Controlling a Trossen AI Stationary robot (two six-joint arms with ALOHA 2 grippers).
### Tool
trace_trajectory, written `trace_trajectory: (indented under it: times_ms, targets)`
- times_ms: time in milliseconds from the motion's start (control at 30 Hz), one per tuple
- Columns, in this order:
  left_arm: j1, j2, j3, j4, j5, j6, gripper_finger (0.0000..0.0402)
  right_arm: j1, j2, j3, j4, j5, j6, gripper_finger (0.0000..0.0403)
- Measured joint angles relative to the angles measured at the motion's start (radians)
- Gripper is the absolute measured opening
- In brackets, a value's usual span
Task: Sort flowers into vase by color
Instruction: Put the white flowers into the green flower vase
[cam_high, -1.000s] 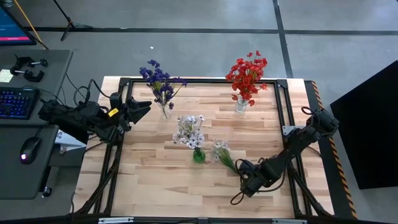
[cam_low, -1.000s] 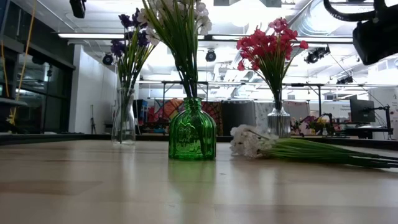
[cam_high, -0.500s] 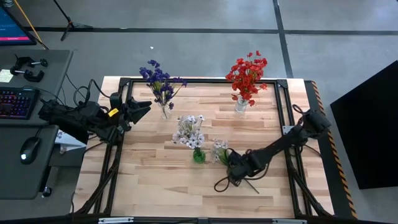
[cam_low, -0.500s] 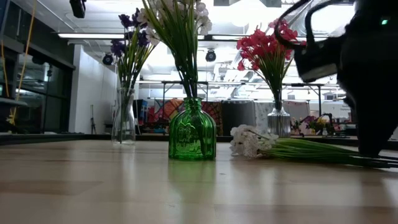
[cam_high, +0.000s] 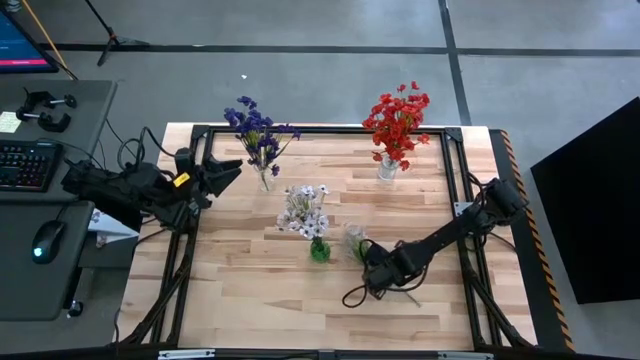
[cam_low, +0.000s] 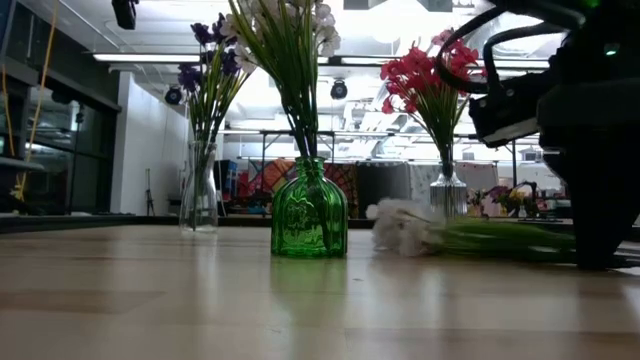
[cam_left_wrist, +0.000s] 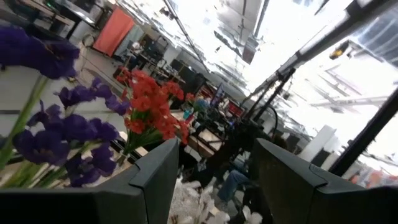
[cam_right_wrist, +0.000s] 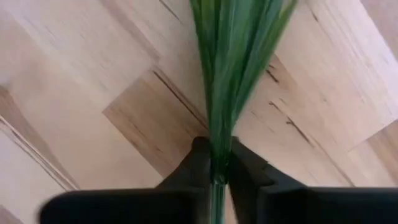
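Note:
A loose white flower spray (cam_high: 352, 240) lies on the wooden table just right of the green vase (cam_high: 320, 250), which holds white flowers (cam_high: 305, 212). Its blooms (cam_low: 400, 228) rest on the tabletop. My right gripper (cam_high: 371, 263) is low over the spray's green stems (cam_right_wrist: 239, 56) and shut on them. Purple flowers (cam_high: 258, 135) stand in a clear vase at the far left. Red flowers (cam_high: 397, 120) stand in a clear vase at the far right. My left gripper (cam_high: 230, 170) waits open at the table's left edge, its fingers wide apart (cam_left_wrist: 214, 168). My right gripper pinches the bundle of green stems (cam_right_wrist: 219, 146) between its two fingers (cam_right_wrist: 194, 167). It comes slanting down from the table's right side. The stems run on past the fingertips toward the blooms. The blooms lie on the table.
A black frame (cam_high: 455, 170) runs around the tabletop. A loop of cable (cam_high: 355, 295) hangs beside my right gripper. Bare wood lies at the near left (cam_high: 240, 300). A desk with a keyboard and mouse (cam_high: 45, 240) stands left of the table.
My right gripper has moved from the table's near right toward the left and far side, ending at the white spray's stems. In the low view the spray is now blurred, and its stem end lies a little higher than before.

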Motion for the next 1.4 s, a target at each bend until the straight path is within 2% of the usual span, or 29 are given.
trace_trajectory:
  times_ms: [67, 200, 367, 433, 533, 633, 733, 833, 900, 967, 1067, 1167, 1267, 1333, 1400]
  targets:
    - [0.000, -0.004, 0.000, 0.018, -0.022, 0.000, 0.0197, 0.003, -0.027, -0.002, -0.022, -0.001, -0.015, 0.0018]
    - [0.000, -0.007, 0.001, 0.055, -0.040, 0.001, 0.0197, 0.026, -0.118, -0.015, -0.200, -0.018, 0.017, 0.0008]
    - [0.000, -0.018, 0.001, 0.057, -0.040, 0.000, 0.0197, 0.092, -0.287, -0.011, -0.318, 0.125, 0.167, 0.0004]
    - [0.000, -0.020, 0.001, 0.057, -0.040, 0.001, 0.0197, 0.116, -0.348, -0.011, -0.235, 0.261, 0.222, 0.0003]
    - [0.000, -0.023, 0.001, 0.057, -0.040, 0.001, 0.0197, 0.124, -0.416, -0.008, -0.061, 0.554, 0.245, 0.0002]
    - [0.000, -0.026, 0.001, 0.058, -0.039, -0.008, 0.0197, 0.088, -0.427, -0.007, 0.121, 0.813, 0.172, 0.0002]
    - [0.000, -0.025, 0.001, 0.057, -0.039, -0.009, 0.0197, 0.041, -0.406, -0.007, 0.289, 0.983, 0.053, 0.0001]
    - [0.000, -0.025, 0.001, 0.058, -0.039, -0.012, 0.0197, -0.003, -0.359, -0.007, 0.419, 1.077, -0.019, 0.0001]
    - [0.000, -0.025, 0.001, 0.059, -0.039, -0.011, 0.0197, -0.023, -0.316, -0.019, 0.487, 1.095, -0.034, 0.0001]
    - [0.000, -0.025, 0.001, 0.068, -0.039, -0.003, 0.0197, -0.030, -0.272, -0.086, 0.634, 1.116, -0.011, 0.0001]
    - [0.000, -0.025, 0.001, 0.093, -0.039, 0.009, 0.0197, -0.017, -0.221, -0.214, 1.025, 1.125, -0.073, 0.0001]
    - [0.000, -0.025, 0.001, 0.111, -0.039, 0.011, 0.0197, 0.010, -0.186, -0.314, 1.525, 1.097, -0.381, 0.0000]
    - [0.000, -0.025, 0.001, 0.113, -0.039, 0.011, 0.0197, 0.013, -0.157, -0.370, 1.923, 0.901, -0.702, 0.0000]
    - [0.000, -0.023, 0.001, 0.114, -0.039, 0.011, 0.0197, -0.007, -0.144, -0.383, 2.047, 0.816, -0.828, 0.0000]
    - [0.000, -0.023, 0.001, 0.114, -0.039, 0.011, 0.0197, -0.035, -0.140, -0.385, 2.060, 0.798, -0.884, 0.0000]
